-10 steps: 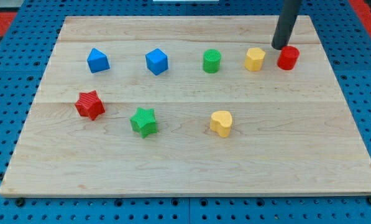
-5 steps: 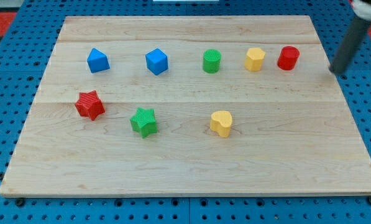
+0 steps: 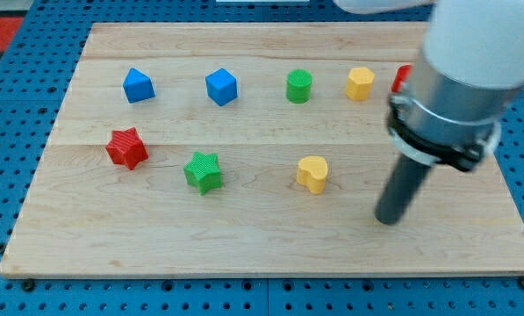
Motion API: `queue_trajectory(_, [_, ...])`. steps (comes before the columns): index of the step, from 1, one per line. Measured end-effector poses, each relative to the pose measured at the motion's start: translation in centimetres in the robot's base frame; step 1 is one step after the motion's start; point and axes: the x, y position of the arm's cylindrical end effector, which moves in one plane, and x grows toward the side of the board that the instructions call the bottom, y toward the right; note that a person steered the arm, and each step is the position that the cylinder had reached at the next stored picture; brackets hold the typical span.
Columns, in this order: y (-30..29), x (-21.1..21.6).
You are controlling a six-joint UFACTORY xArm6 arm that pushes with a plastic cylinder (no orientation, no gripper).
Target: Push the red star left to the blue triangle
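The red star (image 3: pixel 126 147) lies at the board's left, below the blue triangle (image 3: pixel 138 85), which sits near the top left. My tip (image 3: pixel 386 219) is far away at the view's lower right, to the right of and a little below the yellow heart (image 3: pixel 312 173). It touches no block. The arm's grey and white body fills the upper right and hides most of the red cylinder (image 3: pixel 401 76).
A blue cube (image 3: pixel 220 87), a green cylinder (image 3: pixel 299 86) and a yellow hexagon block (image 3: pixel 360 83) line the top row. A green star (image 3: pixel 204 171) sits right of the red star. The wooden board (image 3: pixel 244 246) lies on a blue pegboard.
My tip left the red cylinder at the top right, swung out past the right edge, then came down to the lower right. No block has moved.
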Motion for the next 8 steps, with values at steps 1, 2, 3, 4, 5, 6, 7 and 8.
queue_trajectory(1, [-6.8,1.2])
queue_trajectory(2, [-14.6,-0.1])
queue_trajectory(3, [-21.6,-0.3])
queue_trajectory(4, [-26.9,-1.2])
queue_trajectory(5, [-27.0,-6.7])
queue_trajectory(6, [-30.1,-10.7])
queue_trajectory(7, [-31.7,-9.5])
queue_trajectory(8, [-31.7,-7.4])
